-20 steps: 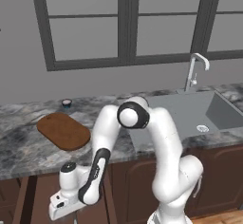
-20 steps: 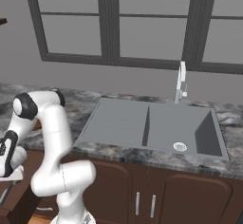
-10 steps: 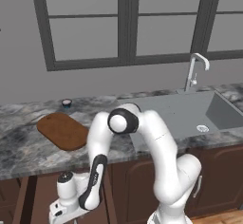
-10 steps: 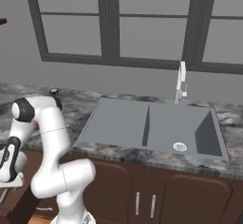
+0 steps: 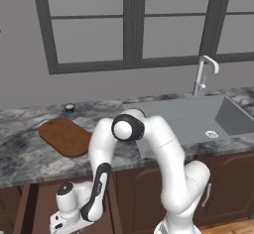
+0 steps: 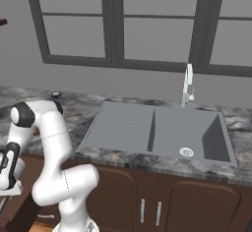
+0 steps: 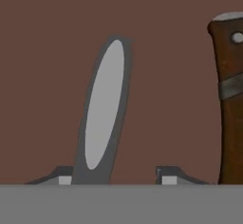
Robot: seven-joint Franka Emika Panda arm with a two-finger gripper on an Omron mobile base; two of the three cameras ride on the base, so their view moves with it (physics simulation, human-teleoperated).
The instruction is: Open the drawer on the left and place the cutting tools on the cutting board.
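Observation:
In the hand view a slim grey knife-like cutting tool lies on the lighter brown floor of the open drawer. My gripper straddles its near end. The left fingertip is against it and the right fingertip stands apart from it, so the jaws are open around it. A dark wooden handle with a silvery rivet lies to the right. In the left base view my hand hangs low, below the counter edge. The reddish-brown cutting board lies on the counter above it.
A tiny dark-and-teal cup stands behind the board. The grey sink with its tap is to the right on the marbled counter. Dark cabinet doors run below. My white arm bends down at the left.
My hand has sunk lower below the counter edge, down into the drawer. The elbow has dropped with it. The scene itself has not shifted.

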